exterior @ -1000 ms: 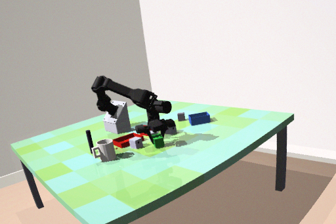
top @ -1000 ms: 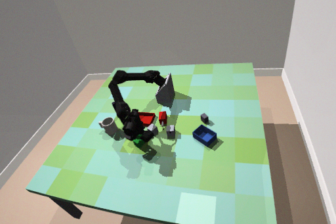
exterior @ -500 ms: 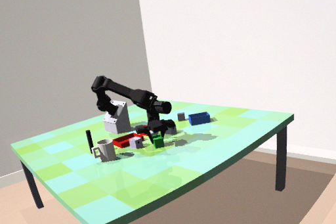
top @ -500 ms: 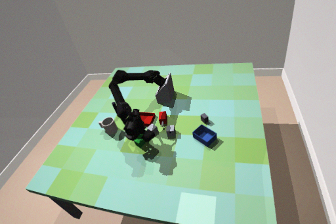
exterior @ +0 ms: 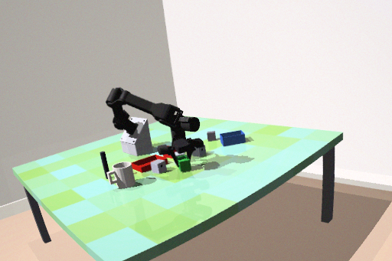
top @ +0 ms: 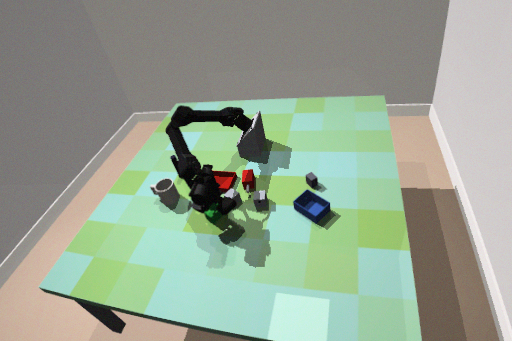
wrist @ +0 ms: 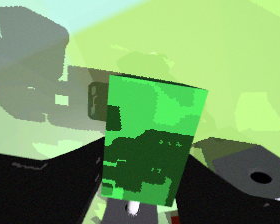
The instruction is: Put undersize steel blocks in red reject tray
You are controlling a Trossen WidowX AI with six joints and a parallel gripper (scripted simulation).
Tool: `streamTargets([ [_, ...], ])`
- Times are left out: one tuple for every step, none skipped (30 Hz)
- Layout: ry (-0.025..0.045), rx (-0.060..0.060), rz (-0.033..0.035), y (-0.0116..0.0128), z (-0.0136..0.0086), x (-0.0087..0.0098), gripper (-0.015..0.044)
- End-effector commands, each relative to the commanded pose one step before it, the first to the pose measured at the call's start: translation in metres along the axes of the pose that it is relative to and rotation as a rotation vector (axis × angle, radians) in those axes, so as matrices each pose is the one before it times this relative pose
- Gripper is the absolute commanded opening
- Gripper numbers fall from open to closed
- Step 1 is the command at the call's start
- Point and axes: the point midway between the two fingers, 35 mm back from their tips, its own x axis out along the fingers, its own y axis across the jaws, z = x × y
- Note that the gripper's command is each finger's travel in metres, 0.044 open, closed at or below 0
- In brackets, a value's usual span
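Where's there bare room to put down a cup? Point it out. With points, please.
Likely the green-and-aqua tabletop's front stretch, between the blue bin [top: 311,213] [exterior: 232,138] and the front edge. It's crowded around the gripper [top: 220,211] [exterior: 183,158]: green gauge [top: 213,212] [exterior: 184,164] [wrist: 153,125], steel blocks, red tray [top: 226,180] [exterior: 143,164].

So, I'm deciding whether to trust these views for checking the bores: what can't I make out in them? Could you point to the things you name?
- Wrist: how far the pin [wrist: 133,207] goes into the block below; the green gauge [wrist: 153,140] covers it.
- Wrist: the red thing, cut off by the bottom edge.
- Top: the gripper's fingertips, hidden by the arm [top: 205,192].
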Motion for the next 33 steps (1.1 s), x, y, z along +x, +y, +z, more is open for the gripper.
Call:
streamTargets([
  [-0.01046,0.0024,0.0042,0.00084,-0.00027,-0.005,0.0],
  [-0.00017,0.0001,0.0,0.00016,-0.00072,0.00022,0.0],
  [-0.00014,0.0001,0.0,0.00013,-0.00059,0.00018,0.0],
  [-0.0001,0.0,0.0,0.00009,-0.00044,0.00014,0.0],
  [-0.00006,0.0,0.0,0.00006,-0.00028,0.00009,0.0],
  [-0.00002,0.0,0.0,0.00002,-0.0001,0.00003,0.0],
  [0.0,0.0,0.0,0.0,0.0,0.0,0.0],
  [0.0,0.0,0.0,0.0,0.0,0.0,0.0],
  [0.0,0.0,0.0,0.00001,-0.00014,0.00001,0.0],
  [0.0,0.0,0.0,0.00003,-0.00026,0.00003,0.0],
  [0.00001,0.0,0.0,0.00005,-0.0004,0.00006,0.0],
  [0.00002,0.0,0.0,0.00008,-0.00048,0.0001,0.0],
  [0.00004,0.0,0.0,0.00012,-0.00062,0.00017,0.0],
  [0.00005,0.0,0.0,0.00013,-0.00064,0.00022,0.0],
  [0.00005,0.0,0.0,0.00014,-0.00071,0.00024,0.0],
  [0.00005,0.0,0.0,0.00013,-0.00067,0.00022,0.0],
  [0.00003,0.0,0.0,0.00008,-0.00042,0.00014,0.0],
  [0.00001,0.0,0.0,0.00003,-0.00014,0.00005,0.0],
  [0.0,0.0,0.0,0.0,0.0,0.0,0.0],
  [0.0,0.0,0.0,0.0,0.0,0.0,0.0],
  [0.0,0.0,0.0,0.0,0.0,0.0,0.0],
  [-0.00001,0.0,0.0,0.0,-0.00014,0.0,0.0],
  [-0.00001,0.0,0.0,0.0,-0.00025,-0.00001,0.0],
  [-0.00002,0.0,0.0,-0.00002,-0.00039,-0.00003,0.0],
  [-0.00001,0.0,0.0,-0.00003,-0.00047,-0.00005,0.0],
  [0.00001,0.0,0.0,-0.00006,-0.00061,-0.00008,0.0],
  [0.00002,0.0,0.0,-0.00008,-0.00065,-0.0001,0.0],
  [0.00003,0.0,0.0,-0.00009,-0.00071,-0.00011,0.0],
  [0.00002,0.0,0.0,-0.00008,-0.00065,-0.00009,0.0],
  [0.00002,0.0,0.0,-0.00005,-0.00041,-0.00006,0.0],
  [0.00001,0.0,0.0,-0.00002,-0.00014,-0.00002,0.0],
  [0.0,0.0,0.0,0.0,0.0,0.0,0.0],
  [0.0,0.0,0.0,0.0,0.0,0.0,0.0],
])
